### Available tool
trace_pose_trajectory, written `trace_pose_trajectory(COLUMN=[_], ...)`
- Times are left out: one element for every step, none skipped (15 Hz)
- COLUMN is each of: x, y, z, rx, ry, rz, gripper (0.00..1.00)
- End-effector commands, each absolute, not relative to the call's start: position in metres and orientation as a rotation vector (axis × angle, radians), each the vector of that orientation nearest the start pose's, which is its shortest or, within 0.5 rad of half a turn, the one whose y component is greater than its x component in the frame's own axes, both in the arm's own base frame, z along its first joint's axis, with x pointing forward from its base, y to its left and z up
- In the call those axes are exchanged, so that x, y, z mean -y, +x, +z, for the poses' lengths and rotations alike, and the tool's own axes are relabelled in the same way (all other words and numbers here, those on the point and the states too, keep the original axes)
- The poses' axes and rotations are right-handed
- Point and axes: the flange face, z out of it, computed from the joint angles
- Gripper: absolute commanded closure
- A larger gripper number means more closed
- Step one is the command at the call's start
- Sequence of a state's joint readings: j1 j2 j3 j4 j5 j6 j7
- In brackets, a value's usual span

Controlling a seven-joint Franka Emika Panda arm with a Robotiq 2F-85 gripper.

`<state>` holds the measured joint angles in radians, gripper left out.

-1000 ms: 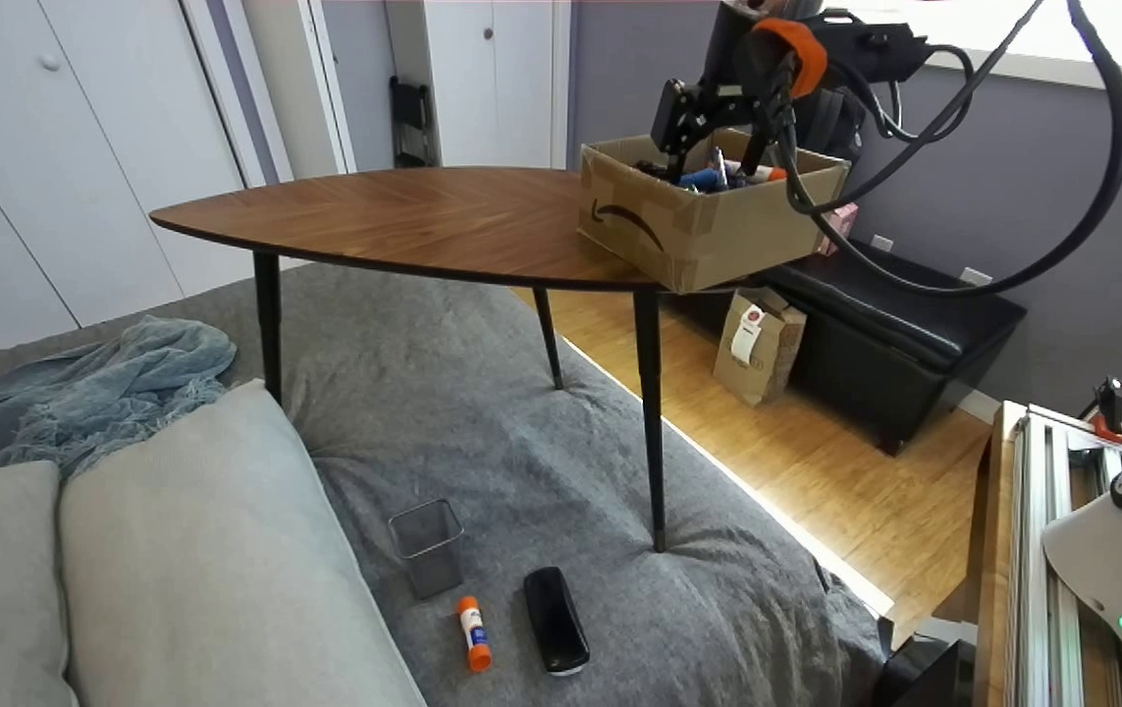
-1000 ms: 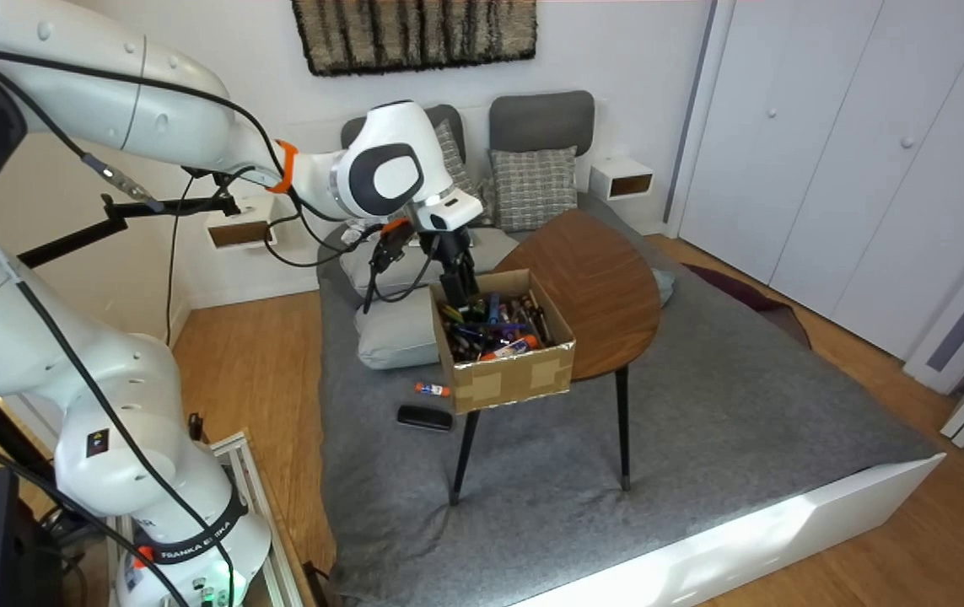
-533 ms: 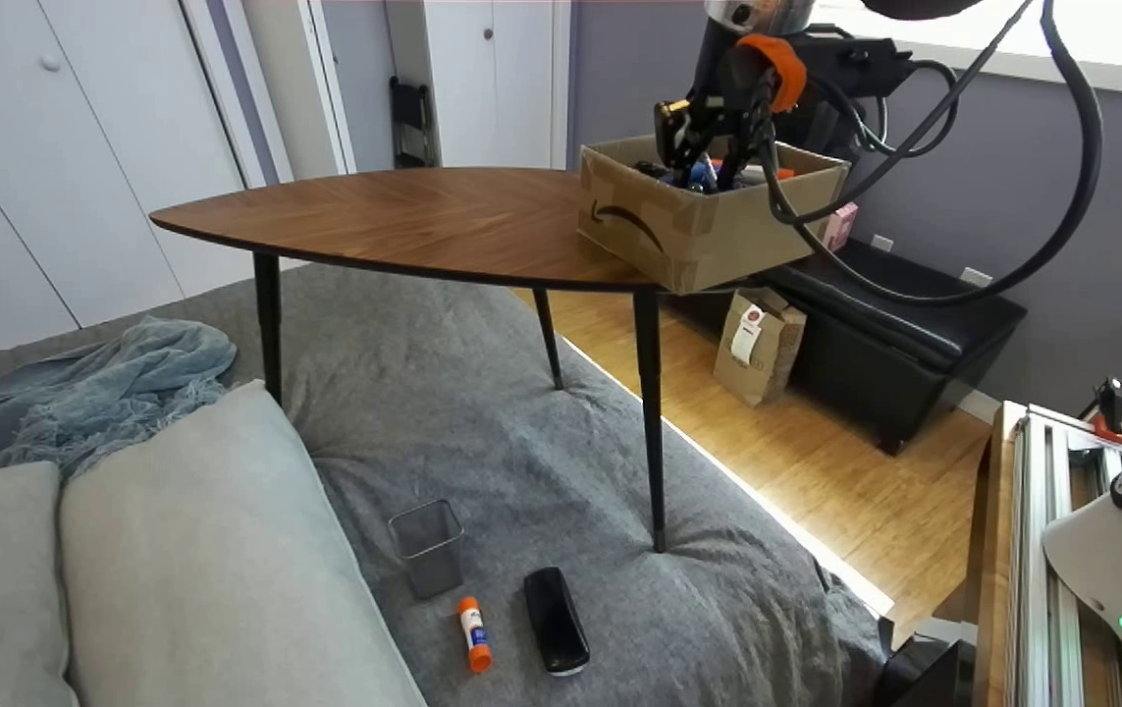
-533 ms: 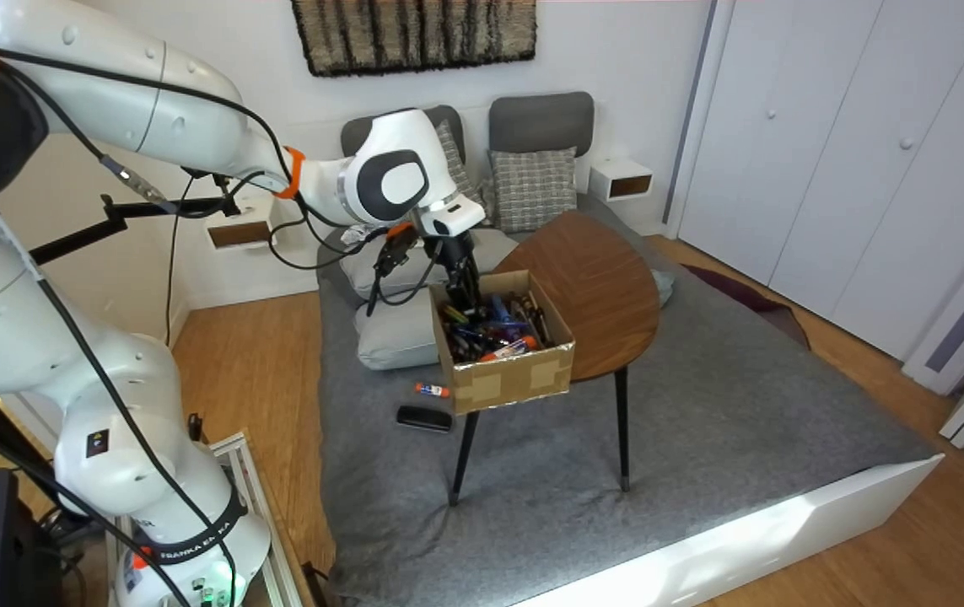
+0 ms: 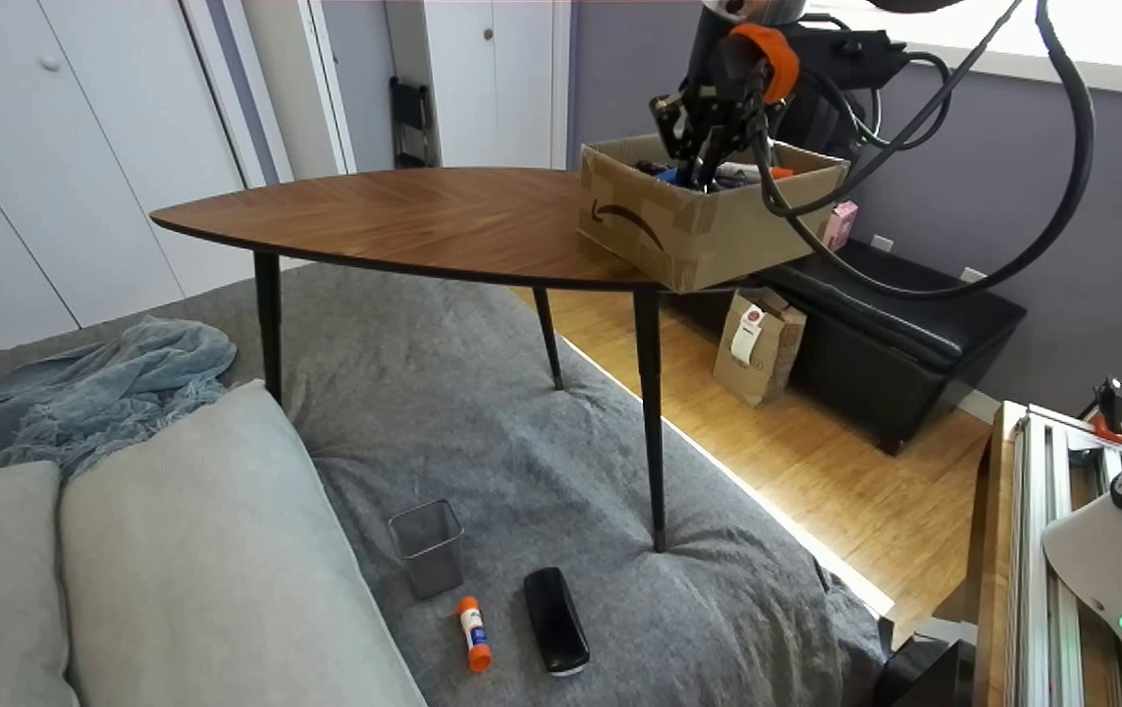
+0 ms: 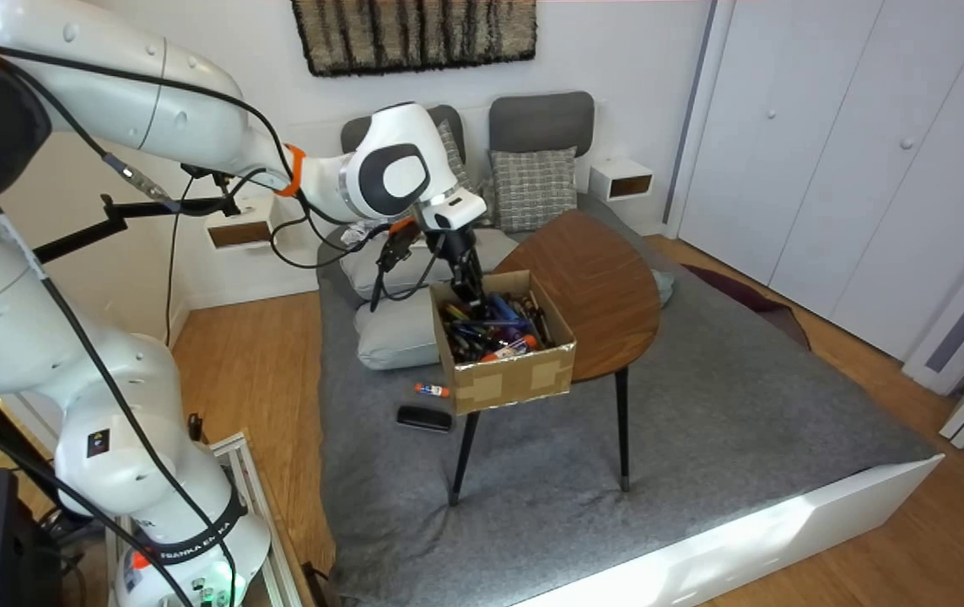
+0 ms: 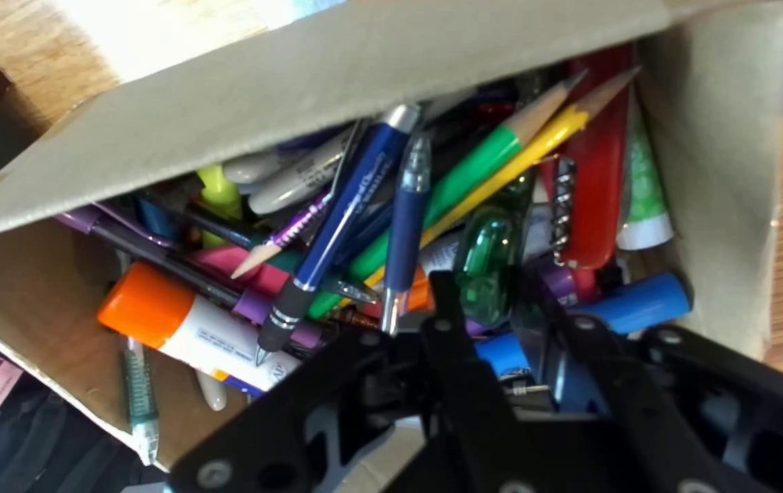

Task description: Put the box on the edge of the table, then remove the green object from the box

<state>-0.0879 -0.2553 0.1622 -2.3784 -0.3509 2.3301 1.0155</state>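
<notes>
The green object [image 7: 488,270], most likely the clear green piece, lies between the fingertips [image 7: 447,301], down in the box [image 6: 514,381]. Only a narrow gap shows between the jaws, about the width of that piece; whether they have hold of it I cannot tell. Check the hold, then rise straight up. A green pencil [image 7: 470,170] and yellow pencil [image 7: 494,182] slant just ahead of the jaws and may drag along. Beside them, a blue marker [image 7: 644,302] could snag too. The box surrounds the jaws and overhangs the tabletop [image 6: 600,287], so avoid knocking its walls. In an exterior view a cable [image 5: 1083,128] loops near the jaws, crossing the rim. Well below lie a glue stick [image 5: 474,633] and black case [image 5: 557,621].
</notes>
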Motion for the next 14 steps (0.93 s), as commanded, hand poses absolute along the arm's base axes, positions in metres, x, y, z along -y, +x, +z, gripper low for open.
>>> trace_pose_trajectory(x=[-0.033,-0.032,-0.030,-0.029,-0.029,-0.031,-0.034,-0.036,-0.038,-0.038,-0.039,-0.039,-0.040,-0.041], y=[0.479,0.476,0.473,0.469,0.464,0.459,0.453,0.448,0.445,0.444,0.444,0.444,0.445,0.447], z=[0.456,0.463,0.472,0.483,0.493,0.503,0.513,0.523,0.534,0.541,0.548,0.553,0.558,0.560], rx=[-1.182,-1.184,-1.188,-1.197,-1.210,-1.227,-1.234,-1.256,-1.273,-1.284,-1.295,-1.319,-1.328,-1.332], ry=[-3.044,-3.042,-3.041,-3.039,-3.039,-3.047,-3.056,-3.065,-3.075,-3.089,-3.096,-3.101,-3.102,-3.102], rz=[-0.608,-0.622,-0.640,-0.657,-0.656,-0.646,-0.657,-0.694,-0.739,-0.793,-0.838,-0.917,-0.960,-1.013], gripper=[0.94,0.94,0.94,0.94,0.94,0.94,0.94,0.94,0.94,0.94,0.94,0.94,0.94,0.94])
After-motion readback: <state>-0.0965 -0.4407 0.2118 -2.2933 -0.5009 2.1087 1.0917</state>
